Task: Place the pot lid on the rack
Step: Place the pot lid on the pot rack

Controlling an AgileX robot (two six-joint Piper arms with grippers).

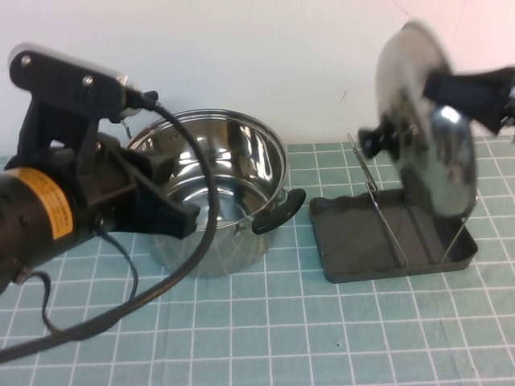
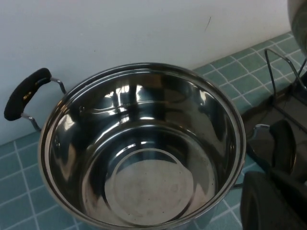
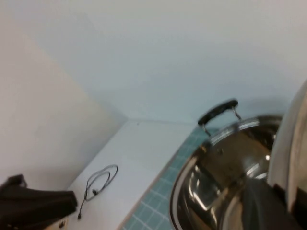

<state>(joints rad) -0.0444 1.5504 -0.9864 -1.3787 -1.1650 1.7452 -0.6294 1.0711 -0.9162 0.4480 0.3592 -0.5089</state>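
My right gripper (image 1: 441, 85) is shut on the rim of the pot lid (image 1: 426, 121) and holds it on edge, tilted, above the rack (image 1: 354, 241). The lid's black knob (image 1: 372, 141) faces left, toward the pot. The lid's lower edge hangs among the rack's silver wire loops (image 1: 385, 211); I cannot tell whether it touches them. In the right wrist view the lid (image 3: 290, 139) fills the edge beside the gripper (image 3: 276, 208). My left gripper (image 1: 165, 215) hovers at the near left side of the pot, holding nothing.
The deep steel pot (image 1: 216, 181) with two black handles stands left of the rack, its right handle (image 1: 278, 211) close to the tray. It is empty in the left wrist view (image 2: 144, 153). A white wall runs behind. A black cable (image 1: 173, 281) trails over the green mat.
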